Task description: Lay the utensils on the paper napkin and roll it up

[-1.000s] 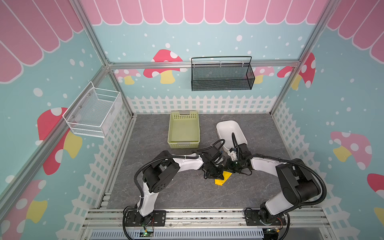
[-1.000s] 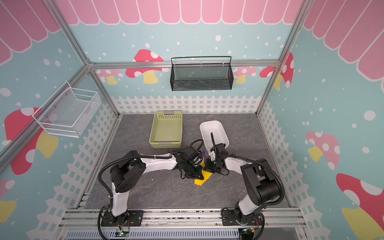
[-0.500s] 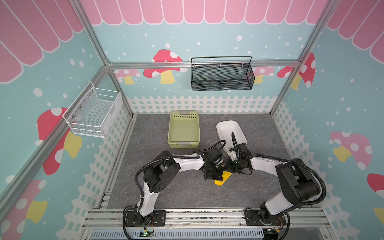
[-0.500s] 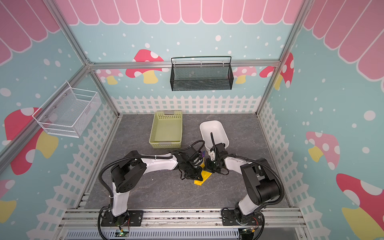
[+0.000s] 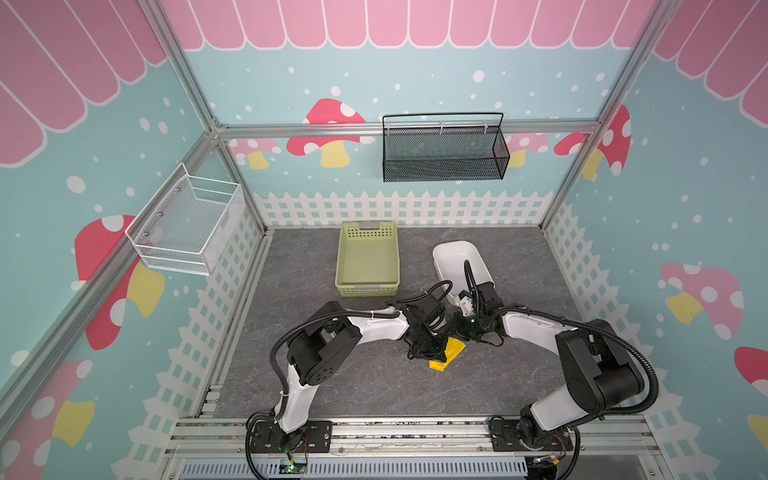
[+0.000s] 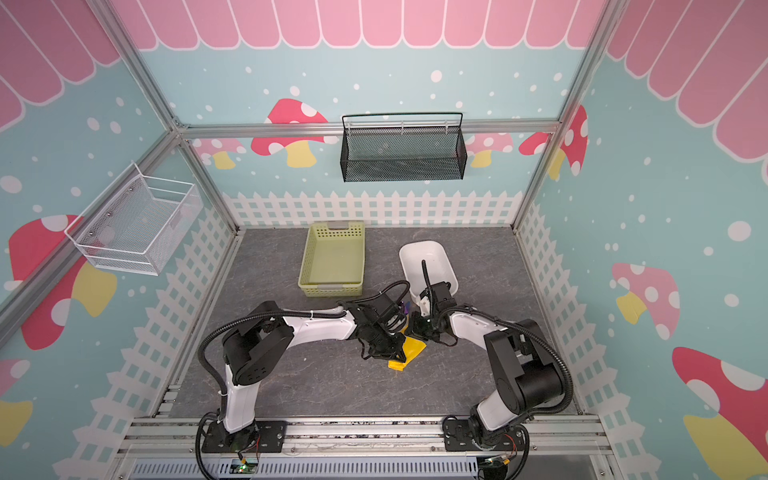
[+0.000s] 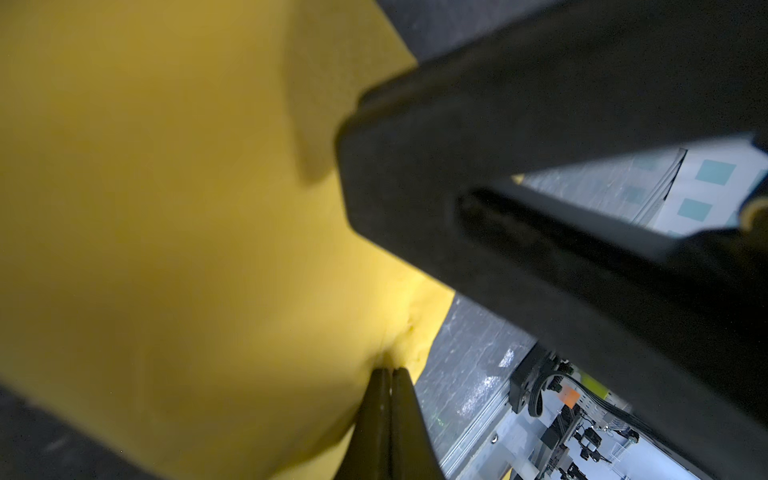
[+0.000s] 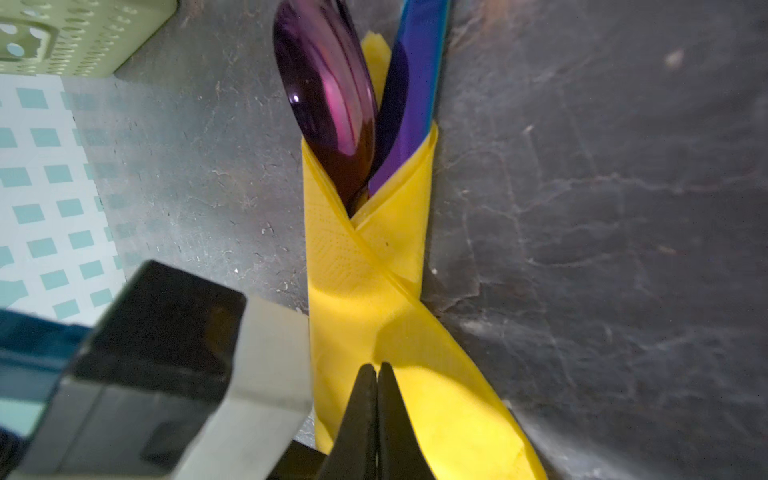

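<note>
Right wrist view, unlike the left, shows glossy spoon (image 8: 328,95) and flat blue-violet piece (image 8: 411,83) ahead of right gripper (image 8: 377,370); it and left gripper (image 7: 390,374) each clamp the embossed paper napkin (image 8: 365,270).

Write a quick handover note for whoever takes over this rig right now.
Left pincer: shut, pinching the paper napkin at its edge.
Right pincer: shut, pinching a fold of the paper napkin mid-bundle.
Things: spoon and purple-blue piece lie inside the paper napkin on the table, heads sticking out; no fork can be seen.
Done: both placed, paper napkin folded over them.
Left: finish the roll, then release.
</note>
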`<state>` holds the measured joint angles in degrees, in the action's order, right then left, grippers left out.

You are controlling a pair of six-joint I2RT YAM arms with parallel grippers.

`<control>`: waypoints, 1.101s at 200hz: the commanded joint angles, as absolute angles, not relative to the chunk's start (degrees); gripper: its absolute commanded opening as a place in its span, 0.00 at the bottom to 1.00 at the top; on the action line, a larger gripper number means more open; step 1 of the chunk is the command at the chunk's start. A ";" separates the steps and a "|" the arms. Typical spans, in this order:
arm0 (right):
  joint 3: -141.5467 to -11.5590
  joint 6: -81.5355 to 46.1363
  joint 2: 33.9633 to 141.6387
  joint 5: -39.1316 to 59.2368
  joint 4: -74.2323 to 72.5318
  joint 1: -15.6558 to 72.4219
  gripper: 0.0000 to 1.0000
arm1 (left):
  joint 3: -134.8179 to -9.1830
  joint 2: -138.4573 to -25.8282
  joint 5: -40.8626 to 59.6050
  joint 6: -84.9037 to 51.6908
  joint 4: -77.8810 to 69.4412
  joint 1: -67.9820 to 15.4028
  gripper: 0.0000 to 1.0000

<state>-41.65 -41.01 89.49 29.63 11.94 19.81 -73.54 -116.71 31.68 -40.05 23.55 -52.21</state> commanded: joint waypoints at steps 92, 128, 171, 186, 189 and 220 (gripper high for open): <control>-36.97 -40.48 94.35 26.61 9.49 19.50 0.03 | -75.26 -115.16 28.42 -39.80 25.94 -52.21 0.09; -36.39 -40.26 94.34 26.60 9.64 19.51 0.03 | -76.22 -110.54 24.38 -40.07 26.24 -50.60 0.17; -36.18 -40.09 93.83 26.34 10.10 19.51 0.02 | -74.04 -106.27 19.84 -39.69 26.57 -47.77 0.24; -36.06 -40.00 93.85 26.37 10.07 19.50 0.02 | -73.44 -106.17 19.85 -39.64 26.55 -46.66 0.26; -36.04 -39.94 93.80 26.49 10.10 19.51 0.02 | -73.39 -106.24 19.82 -39.58 26.40 -46.47 0.26; -35.87 -39.98 93.90 26.81 10.08 19.51 0.02 | -73.06 -107.28 20.09 -39.80 24.87 -44.88 0.27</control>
<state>-38.54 -40.75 92.18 30.79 5.67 19.49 -74.00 -106.41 21.54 -40.23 25.45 -45.76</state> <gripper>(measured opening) 0.054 0.264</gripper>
